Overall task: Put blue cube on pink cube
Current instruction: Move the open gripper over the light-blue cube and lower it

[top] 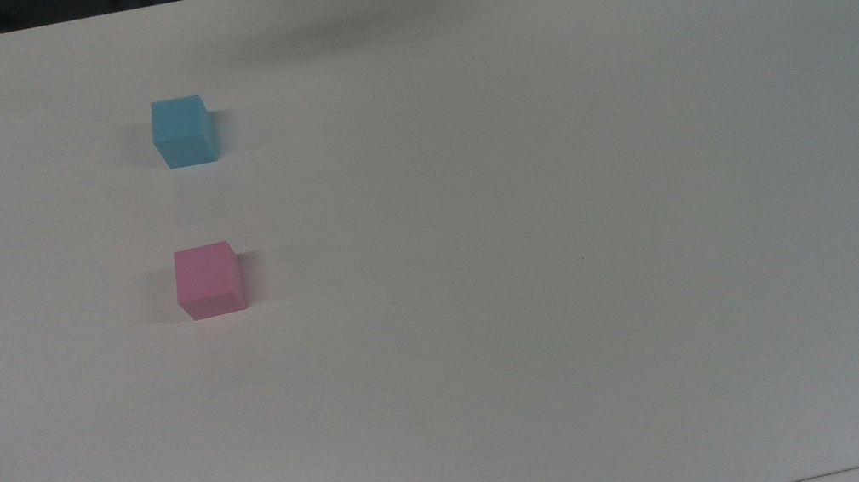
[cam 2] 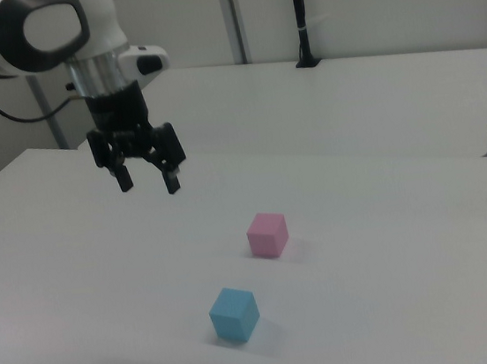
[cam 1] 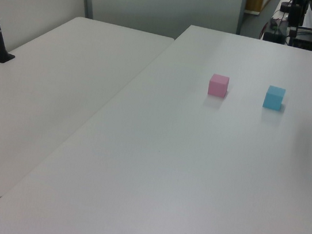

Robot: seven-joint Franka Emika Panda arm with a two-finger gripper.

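— Where's your gripper (cam 2: 147, 181)?

— High above the desk (top: 569, 253), fingers spread and holding nothing, which I judge leaves room to drop around a cube.

— And the blue cube (top: 183, 131)?

— Flat on the desk, nearer the top view's far edge and left side, well apart from the pink cube (top: 208, 280), which sits closer to the middle. Nothing is stacked yet.

Even, soft overhead light; faint short shadows beside cubes; slightly grainy, mild haze
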